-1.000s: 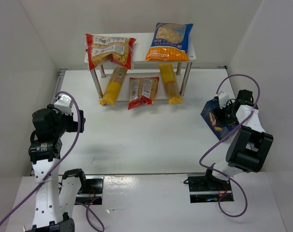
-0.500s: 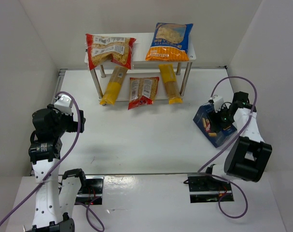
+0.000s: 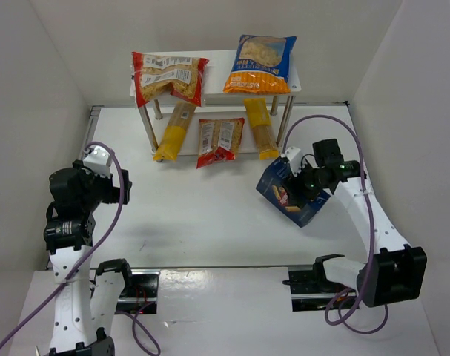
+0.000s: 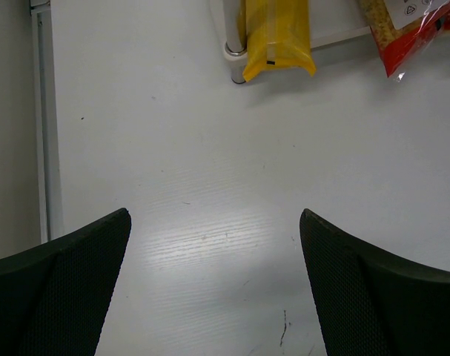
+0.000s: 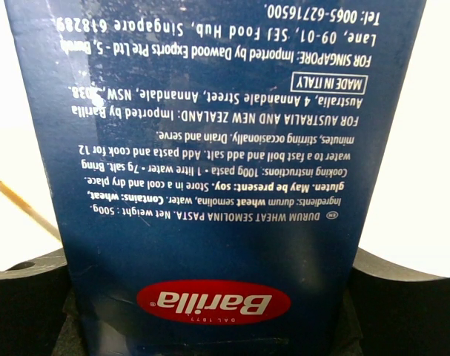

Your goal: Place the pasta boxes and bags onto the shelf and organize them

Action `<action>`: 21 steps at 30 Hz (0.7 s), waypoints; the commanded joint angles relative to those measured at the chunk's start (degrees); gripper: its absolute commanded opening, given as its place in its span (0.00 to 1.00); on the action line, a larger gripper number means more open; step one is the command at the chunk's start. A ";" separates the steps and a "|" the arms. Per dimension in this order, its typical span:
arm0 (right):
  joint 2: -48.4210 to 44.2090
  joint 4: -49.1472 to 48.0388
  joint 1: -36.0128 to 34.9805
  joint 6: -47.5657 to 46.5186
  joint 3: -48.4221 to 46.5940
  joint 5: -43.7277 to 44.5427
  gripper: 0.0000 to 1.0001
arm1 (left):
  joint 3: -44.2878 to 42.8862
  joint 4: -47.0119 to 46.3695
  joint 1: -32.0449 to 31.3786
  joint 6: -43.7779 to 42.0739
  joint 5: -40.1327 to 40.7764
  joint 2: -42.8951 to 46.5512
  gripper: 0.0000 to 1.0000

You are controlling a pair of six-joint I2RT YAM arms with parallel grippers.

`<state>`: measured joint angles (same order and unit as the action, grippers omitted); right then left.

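My right gripper (image 3: 305, 187) is shut on the dark blue Barilla pasta box (image 3: 285, 190) and holds it above the table, right of the shelf's front right leg. The box fills the right wrist view (image 5: 217, 163). The white shelf (image 3: 217, 78) stands at the back. A red-edged clear bag (image 3: 169, 78) and the orange-and-blue bag (image 3: 260, 64) lie on top of it. Under it lie two long yellow bags (image 3: 174, 132) (image 3: 261, 127) and another red-edged bag (image 3: 219, 139). My left gripper (image 4: 213, 289) is open and empty over bare table at the left.
White walls close in the table on the left, back and right. The shelf's left front leg (image 4: 234, 70) and a yellow bag's end (image 4: 276, 37) show at the top of the left wrist view.
My right gripper has carried the blue box from the right wall leftward toward the shelf. The left arm has not moved.
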<state>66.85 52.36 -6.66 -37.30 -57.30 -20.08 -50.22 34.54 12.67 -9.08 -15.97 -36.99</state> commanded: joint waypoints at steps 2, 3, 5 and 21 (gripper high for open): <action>0.47 -3.22 -5.02 5.22 -5.71 -0.32 0.00 | 0.29 -0.88 -0.27 -1.03 -1.44 0.52 1.00; 1.26 -3.23 -5.99 6.00 -6.24 0.21 0.00 | 0.29 -0.88 -0.27 -1.03 -1.44 0.52 1.00; 1.88 -3.75 -8.28 7.15 -6.77 0.21 0.00 | 0.29 -0.88 -0.27 -1.03 -1.44 0.52 1.00; 12.08 -11.74 -20.68 20.77 -18.63 17.16 0.00 | 0.29 -0.88 0.34 -1.03 -1.44 0.52 1.00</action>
<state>80.20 49.65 -26.11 -20.75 -69.80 -8.69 -50.22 34.70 12.62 -9.08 -16.01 -36.99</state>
